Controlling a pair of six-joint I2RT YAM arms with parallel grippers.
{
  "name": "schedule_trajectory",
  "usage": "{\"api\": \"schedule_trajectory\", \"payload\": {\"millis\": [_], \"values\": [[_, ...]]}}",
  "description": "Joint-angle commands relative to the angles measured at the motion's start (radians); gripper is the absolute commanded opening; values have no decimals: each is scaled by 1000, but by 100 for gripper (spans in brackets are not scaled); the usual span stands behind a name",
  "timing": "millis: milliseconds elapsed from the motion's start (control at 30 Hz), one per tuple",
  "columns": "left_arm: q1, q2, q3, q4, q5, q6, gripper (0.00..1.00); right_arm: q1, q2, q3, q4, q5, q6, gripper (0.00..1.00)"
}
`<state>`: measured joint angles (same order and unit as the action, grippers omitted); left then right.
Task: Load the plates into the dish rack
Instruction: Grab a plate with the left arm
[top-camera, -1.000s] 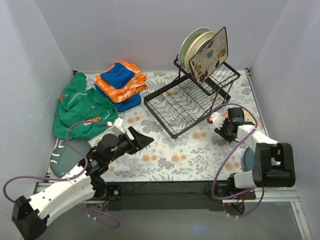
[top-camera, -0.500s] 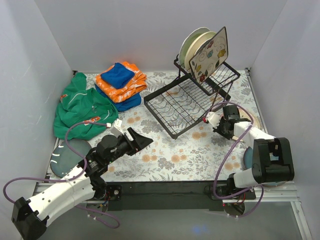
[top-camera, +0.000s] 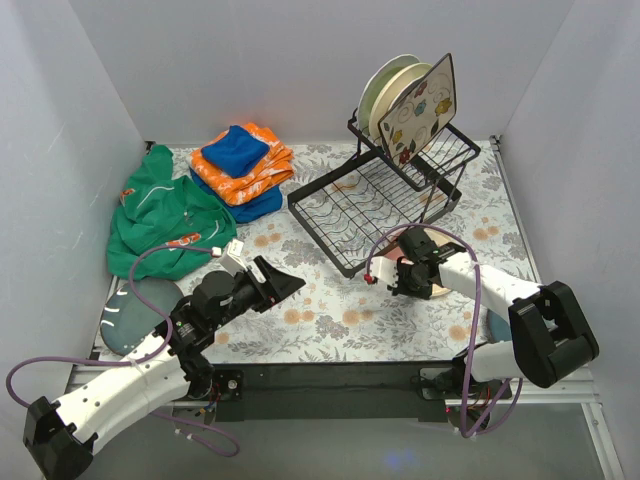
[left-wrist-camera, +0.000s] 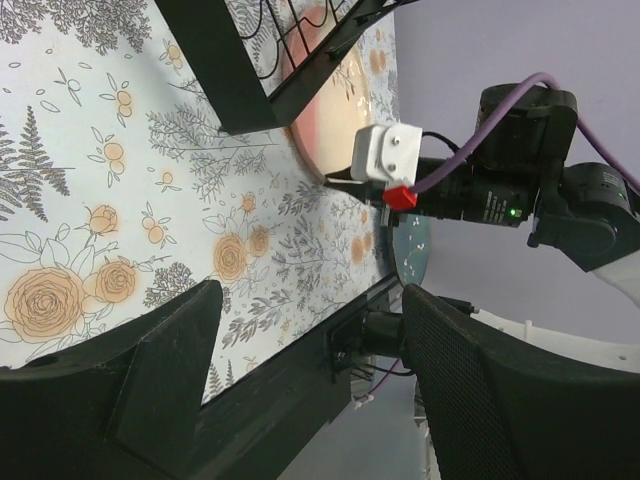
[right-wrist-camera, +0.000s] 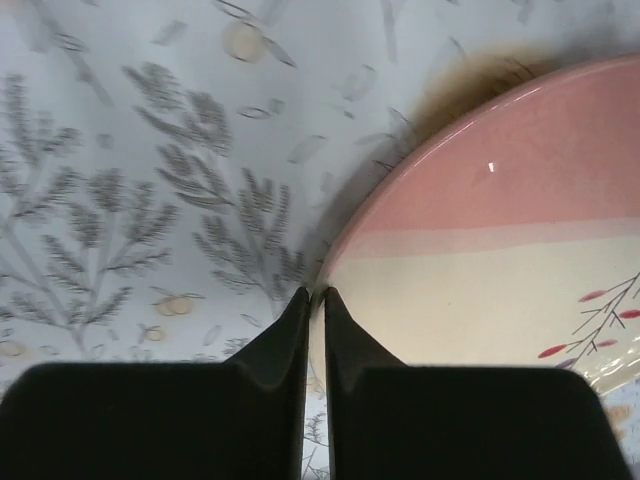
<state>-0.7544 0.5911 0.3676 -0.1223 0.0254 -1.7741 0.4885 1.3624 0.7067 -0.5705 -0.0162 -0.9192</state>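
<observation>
The right claw (right-wrist-camera: 315, 297) is clenched on the rim of the pink-and-cream plate (right-wrist-camera: 480, 250). The plate lies flat on the counter (top-camera: 330, 320), touching the front of the dish rack (top-camera: 385, 205). The left claw (top-camera: 278, 282) hangs released, well apart.

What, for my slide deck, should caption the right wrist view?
Right gripper pinching the rim of the pink-and-cream plate on the floral tablecloth.

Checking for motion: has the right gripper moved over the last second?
Yes. In the top view the right gripper went left and nearer, from beside the dish rack's right corner to its near corner, at the pink-and-cream plate's rim.
</observation>
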Motion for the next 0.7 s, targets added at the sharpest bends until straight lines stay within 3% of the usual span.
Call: {"api": "schedule_trajectory", "payload": {"millis": [0,400,667], "values": [[7,-10,-9,-20,-13,-11,71,107,41,-38,-282,-248,17,7],[4,-10,-30,-49,-54,-68,71,438,112,51,-361,-367,29,8],[4,-19,-65,-123,-113,-151,70,570,196,157,-336,-409,59,9]]}}
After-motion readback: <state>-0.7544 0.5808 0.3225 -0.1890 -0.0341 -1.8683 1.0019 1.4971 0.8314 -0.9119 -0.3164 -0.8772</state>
